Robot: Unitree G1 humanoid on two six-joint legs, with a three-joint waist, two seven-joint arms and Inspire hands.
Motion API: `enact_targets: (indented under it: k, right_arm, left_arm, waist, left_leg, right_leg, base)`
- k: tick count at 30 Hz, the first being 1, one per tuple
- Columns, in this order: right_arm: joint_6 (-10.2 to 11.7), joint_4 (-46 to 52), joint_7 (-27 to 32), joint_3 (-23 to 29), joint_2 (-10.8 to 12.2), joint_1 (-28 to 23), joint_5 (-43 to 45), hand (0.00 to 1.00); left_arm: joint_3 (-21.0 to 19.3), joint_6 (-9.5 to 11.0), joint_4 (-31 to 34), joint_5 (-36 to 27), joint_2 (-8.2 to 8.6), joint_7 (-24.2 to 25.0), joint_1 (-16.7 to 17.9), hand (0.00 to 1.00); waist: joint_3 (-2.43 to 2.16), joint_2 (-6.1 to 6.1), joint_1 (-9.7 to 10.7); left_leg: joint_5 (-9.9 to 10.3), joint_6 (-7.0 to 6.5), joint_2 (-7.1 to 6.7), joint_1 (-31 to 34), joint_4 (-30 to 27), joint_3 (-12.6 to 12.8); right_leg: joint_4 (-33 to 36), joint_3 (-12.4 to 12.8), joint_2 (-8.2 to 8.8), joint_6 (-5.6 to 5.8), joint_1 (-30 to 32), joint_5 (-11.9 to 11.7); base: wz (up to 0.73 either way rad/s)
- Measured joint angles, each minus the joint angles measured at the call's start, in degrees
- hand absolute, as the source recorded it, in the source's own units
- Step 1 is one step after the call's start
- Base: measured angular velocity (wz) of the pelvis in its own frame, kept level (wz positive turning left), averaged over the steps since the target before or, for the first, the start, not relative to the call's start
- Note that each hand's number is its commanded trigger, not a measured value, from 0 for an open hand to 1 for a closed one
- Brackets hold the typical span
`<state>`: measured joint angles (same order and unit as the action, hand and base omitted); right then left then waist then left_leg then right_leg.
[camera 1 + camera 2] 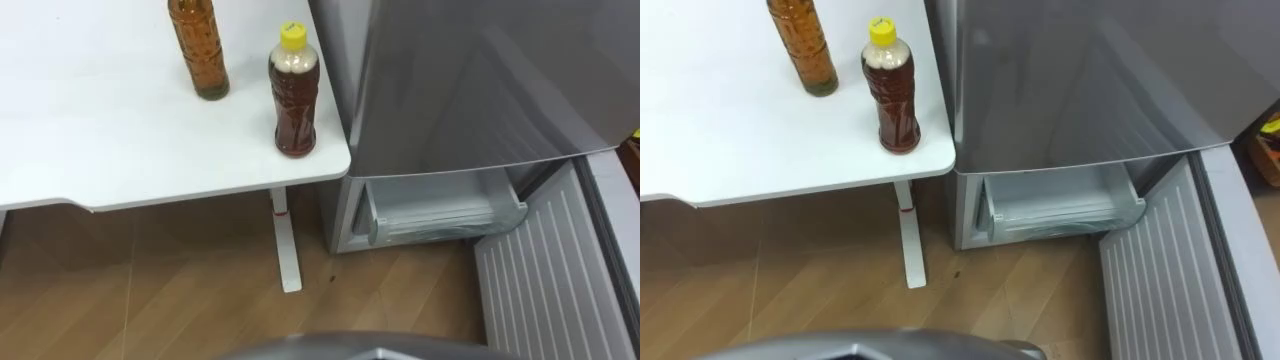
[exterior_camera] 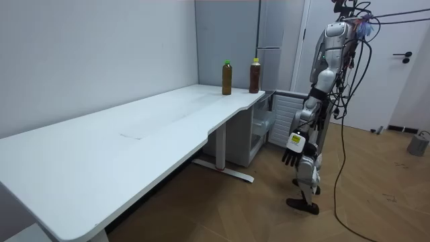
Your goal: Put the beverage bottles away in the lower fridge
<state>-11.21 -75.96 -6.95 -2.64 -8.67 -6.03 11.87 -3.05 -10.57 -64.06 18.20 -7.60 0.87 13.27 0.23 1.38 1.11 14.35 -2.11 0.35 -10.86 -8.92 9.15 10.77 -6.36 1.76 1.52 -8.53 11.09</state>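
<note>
Your left hand (image 2: 293, 153) hangs at the robot's side with its fingers relaxed and nothing in them, well apart from both drinks. The yellow-capped bottle (image 1: 294, 95) and the green-capped bottle (image 2: 227, 78) stand upright above and beyond that hand, at the corner of the white table (image 1: 100, 130). The lower fridge drawer (image 1: 445, 212) lies beyond the hand too — its door (image 1: 545, 285) swung open.

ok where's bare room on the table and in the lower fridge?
Crowded: table's right corner, yellow-cap bottle beside the fridge, other bottle behind-left of it. Free: the table left of them and forward to its edge; the open lower drawer looks empty.
</note>
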Motion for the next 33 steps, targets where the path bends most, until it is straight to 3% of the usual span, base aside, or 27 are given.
enact_targets:
  k: [9, 21, 30, 33]
  right_arm:
    - [0.7, -0.4, 0.1, 0.1, 0.0, 0.4, 0.2, 0.00]
    - [0.2, -1.0, 0.5, 0.0, 0.2, -0.3, 0.3, 0.00]
    - [-0.2, -1.9, 0.6, 0.0, 0.1, 0.6, -0.4, 0.00]
    - [-0.2, -1.7, 1.1, 0.0, 0.1, 0.6, -0.8, 0.00]
  left_arm:
    - [-0.1, 0.8, -0.4, 0.0, 0.01, 0.0, -0.1, 0.00]
    - [-0.2, 0.9, -2.4, 0.0, 0.49, -0.2, -0.5, 0.00]
    - [-0.3, 0.5, -2.3, -0.2, 0.49, -0.3, 0.2, 0.00]
    - [-0.3, 0.4, -2.1, -0.3, 0.48, -0.3, 0.3, 0.00]
  waist:
    - [0.01, -0.03, 0.0]
    - [0.03, -1.07, -0.1]
    - [-0.07, -0.05, -0.2]
    - [-0.04, 0.58, -1.2]
  left_leg:
    - [0.0, 0.00, 0.00, 0.6, -0.2, -0.1]
    - [0.0, 0.00, 0.00, 1.1, -0.5, -0.6]
    - [0.0, 0.01, -0.93, 1.2, -0.8, -3.0]
    - [0.0, 0.00, -1.06, 1.2, -1.0, -3.4]
  right_leg:
    - [0.0, 0.0, 0.01, -0.01, 0.5, 0.0]
    - [0.0, -0.8, 0.09, -0.04, 0.3, 0.0]
    - [-0.1, -2.8, 0.74, 0.01, -0.3, 1.2]
    - [-0.1, -3.3, 0.90, 0.11, -0.5, 1.4]
  base:
    - [0.00]
    - [0.02]
    - [0.14]
    - [0.07]
